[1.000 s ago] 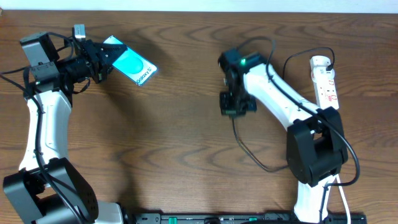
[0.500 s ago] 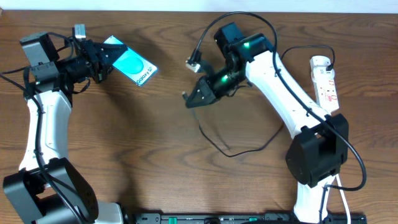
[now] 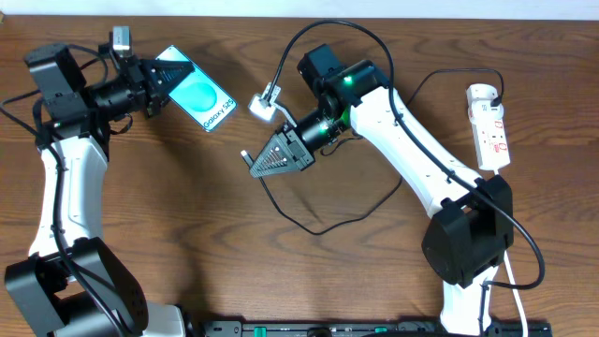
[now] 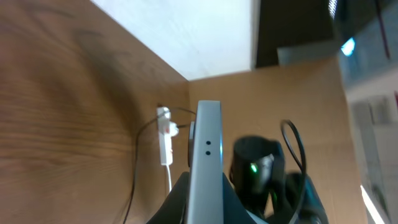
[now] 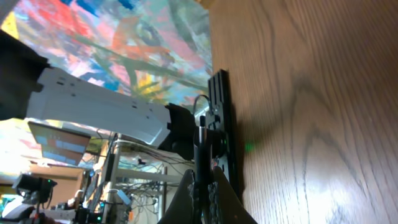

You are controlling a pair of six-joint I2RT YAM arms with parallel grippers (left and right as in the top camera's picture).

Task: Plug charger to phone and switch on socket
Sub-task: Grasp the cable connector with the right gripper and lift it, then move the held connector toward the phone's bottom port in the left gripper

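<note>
The phone, with a cyan screen and "Galaxy S25" text, is held off the table at the upper left. My left gripper is shut on its left end. In the left wrist view the phone's grey edge stands up between the fingers. My right gripper hangs mid-table, pointing left, a short way right of and below the phone. It is shut on the charger's thin black connector end. The charger cable loops over the table behind it. The white socket lies at the far right.
The right arm reaches across the table's middle. The far socket and the right arm's green light show past the phone in the left wrist view. A black rail runs along the front edge.
My right arm has risen and swung left toward the phone, carrying the charger end and dragging the cable loop along. The left gripper has shifted the phone up slightly.
</note>
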